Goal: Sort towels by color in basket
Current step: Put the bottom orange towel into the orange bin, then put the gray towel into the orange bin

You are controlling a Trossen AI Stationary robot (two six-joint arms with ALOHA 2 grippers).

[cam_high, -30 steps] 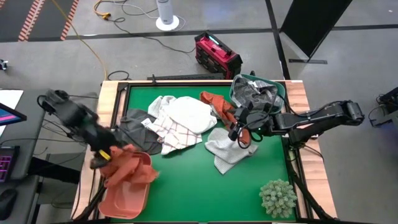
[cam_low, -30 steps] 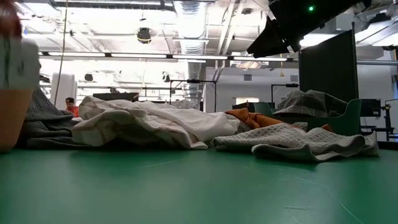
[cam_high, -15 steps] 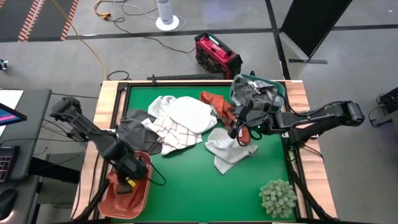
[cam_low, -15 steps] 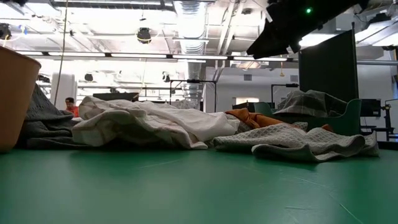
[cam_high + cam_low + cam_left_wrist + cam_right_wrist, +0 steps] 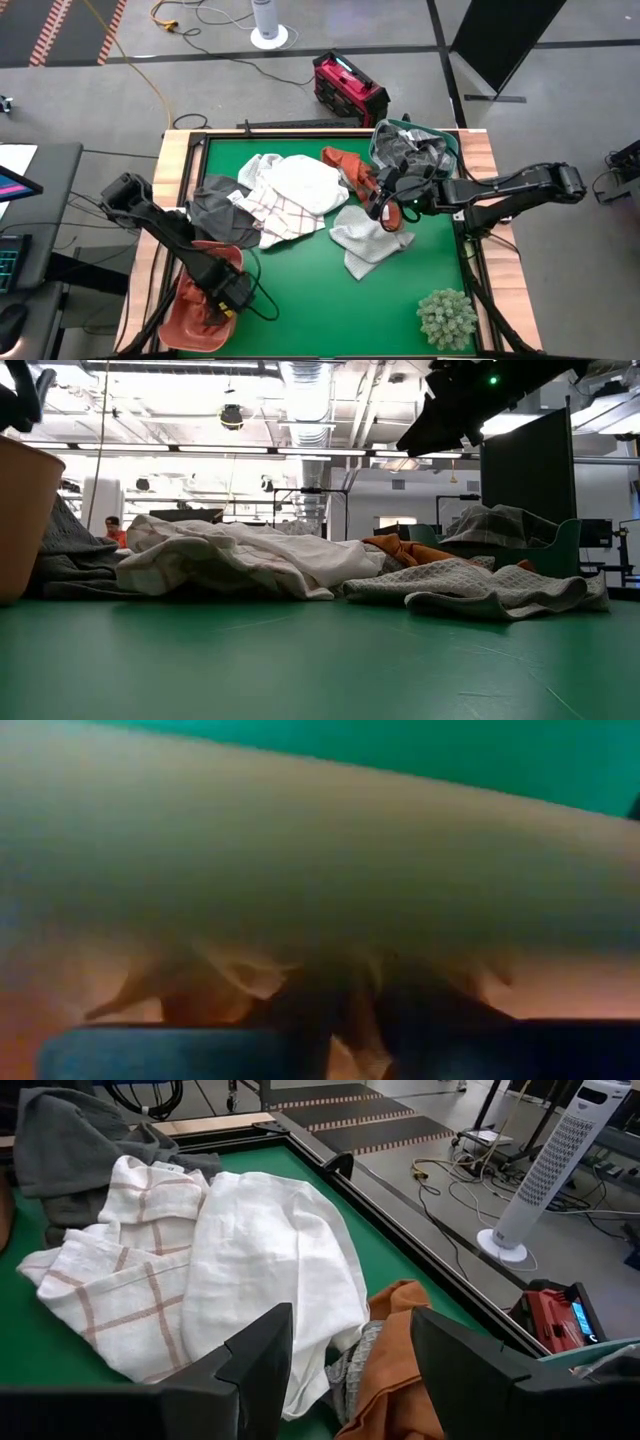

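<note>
The left gripper (image 5: pixel 222 297) now sits deep in the orange basket (image 5: pixel 176 328) at the table's (image 5: pixel 300 290) seven o'clock corner; a second ago it was carrying a rust towel (image 5: pixel 205 295) above the basket's rim, and half a second ago it was just dipping inside. The towel now lies bunched in the basket under the gripper, so I judge one rust piece as good as sorted, pending release. Its fingers are slightly parted, though whether they are opening I cannot tell: from above the wrist covers them, and the left wrist view is a blurred wash of orange wall (image 5: pixel 320 870) and folds. The right gripper (image 5: pixel 384 208) hovers toward three o'clock, fingers spread with nothing between them, above the grey checked towel (image 5: pixel 365 240); it has barely shifted over the last second. The remaining cloths have not moved: white towel (image 5: pixel 305 185) and check-lined towel (image 5: pixel 268 210) near centre, grey towel (image 5: pixel 215 215) at nine o'clock beside the orange basket, another rust towel (image 5: pixel 345 162) at one o'clock, and grey cloth heaped in the green basket (image 5: pixel 450 145) at two o'clock. From table height the orange basket is cut off at the edge, so its contents stay hidden there, and the right arm shows only as a dark shape overhead. The plant ball (image 5: pixel 447 317) sits at five o'clock.
</note>
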